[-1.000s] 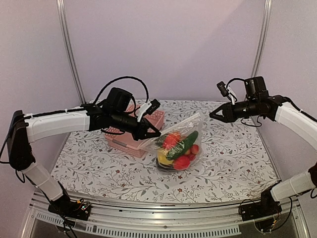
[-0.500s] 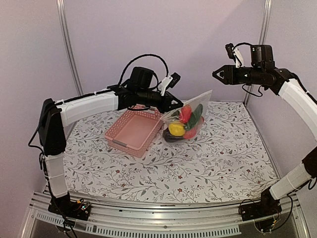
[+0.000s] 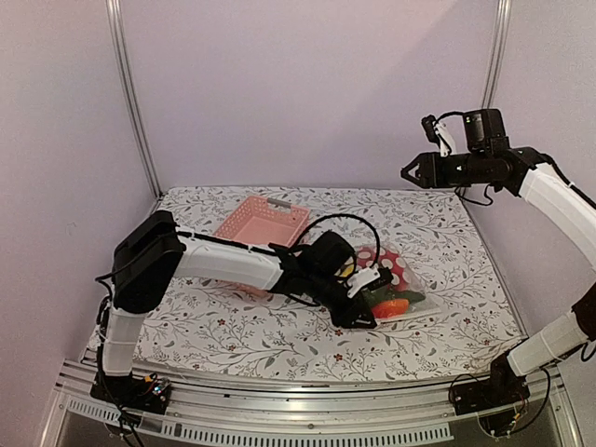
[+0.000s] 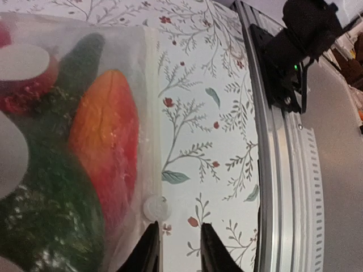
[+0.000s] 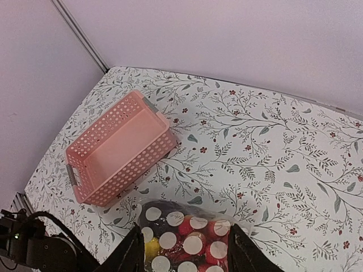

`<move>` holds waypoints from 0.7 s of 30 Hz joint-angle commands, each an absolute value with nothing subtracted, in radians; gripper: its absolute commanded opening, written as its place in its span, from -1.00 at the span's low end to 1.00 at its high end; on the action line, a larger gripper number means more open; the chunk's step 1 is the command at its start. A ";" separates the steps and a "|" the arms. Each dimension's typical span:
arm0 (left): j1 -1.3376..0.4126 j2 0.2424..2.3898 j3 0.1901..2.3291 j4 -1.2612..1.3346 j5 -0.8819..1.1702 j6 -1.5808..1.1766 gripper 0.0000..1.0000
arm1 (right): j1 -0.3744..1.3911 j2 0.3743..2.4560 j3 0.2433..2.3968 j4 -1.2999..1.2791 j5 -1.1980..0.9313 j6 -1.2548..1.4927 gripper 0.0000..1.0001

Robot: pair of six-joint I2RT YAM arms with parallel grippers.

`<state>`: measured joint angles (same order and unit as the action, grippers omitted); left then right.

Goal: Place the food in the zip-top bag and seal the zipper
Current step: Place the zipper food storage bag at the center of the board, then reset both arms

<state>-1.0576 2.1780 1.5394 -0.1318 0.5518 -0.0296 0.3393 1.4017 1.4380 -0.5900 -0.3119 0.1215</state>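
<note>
The zip-top bag [image 3: 396,284] lies flat on the table at front right, its dotted side up, with the food [image 3: 395,305] inside. In the left wrist view an orange-red piece [image 4: 108,141] and a green cucumber [image 4: 51,226] show through the plastic. The pale zipper [image 4: 151,113] runs down the bag's edge to a small white round tab [image 4: 155,208]. My left gripper [image 3: 361,312] [image 4: 178,246] sits low at that corner, slightly open, with only tablecloth between its tips. My right gripper [image 3: 408,172] [image 5: 187,252] hangs high at the back right, about half open and empty, looking down on the bag [image 5: 187,238].
The pink slotted basket [image 3: 264,219] [image 5: 119,153] stands empty at the back left of the floral tablecloth. The table's metal front rail [image 4: 283,170] runs close by the left gripper. Purple walls and frame posts close in the back and sides.
The left arm has come down and forward, and the bag now lies on the table instead of hanging from the gripper. The left jaws have parted off it. The right jaws have opened to about half.
</note>
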 commanded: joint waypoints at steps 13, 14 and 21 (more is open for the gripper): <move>-1.046 1.845 1.416 -0.170 0.521 0.022 0.45 | 0.336 1.387 1.450 -0.579 -0.320 0.205 0.08; -1.044 1.819 1.424 -0.204 0.487 0.054 0.44 | 0.336 1.387 1.457 -0.573 -0.288 0.212 0.18; -0.949 1.601 1.389 -0.292 0.146 0.015 0.44 | 0.336 1.375 1.491 -0.500 0.070 0.315 0.49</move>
<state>-1.0214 1.6867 1.4029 -0.2058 0.3889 0.0406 0.3389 1.3815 1.4502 -0.5579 -0.1783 0.2501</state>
